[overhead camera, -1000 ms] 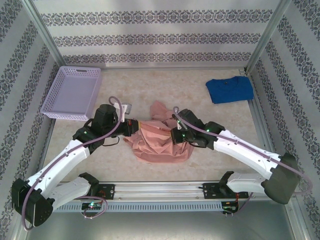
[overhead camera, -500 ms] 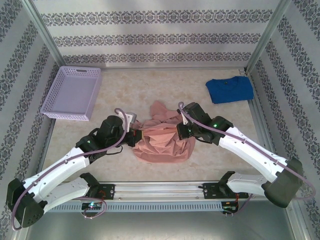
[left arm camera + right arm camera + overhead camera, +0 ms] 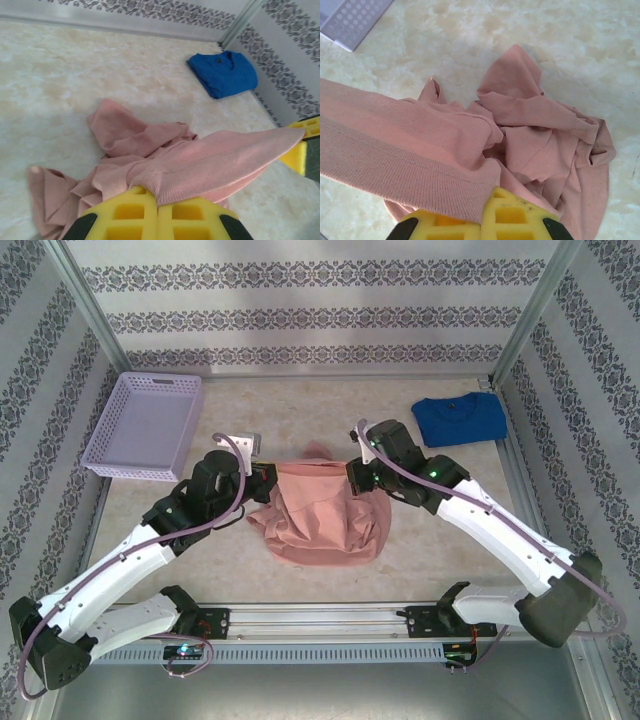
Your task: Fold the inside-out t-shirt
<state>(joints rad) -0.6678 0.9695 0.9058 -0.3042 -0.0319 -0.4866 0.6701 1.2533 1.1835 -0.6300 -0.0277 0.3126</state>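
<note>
left gripper (image 3: 268,483): you're clamping one end of the t-shirt (image 3: 322,525) hem
right gripper (image 3: 352,476): you're clamping the other, hem stretching between

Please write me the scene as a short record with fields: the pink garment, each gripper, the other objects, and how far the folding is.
Garment: salmon-pink cotton t-shirt, bunched on the marble-patterned table, with one ribbed edge lifted and stretched between the two grippers
Left gripper: shut on the left end of that edge
Right gripper: shut on the right end of that edge
Other objects: lilac perforated plastic basket at far left; bright blue t-shirt, folded, at far right
Folding: not yet done, the body lies crumpled
</note>
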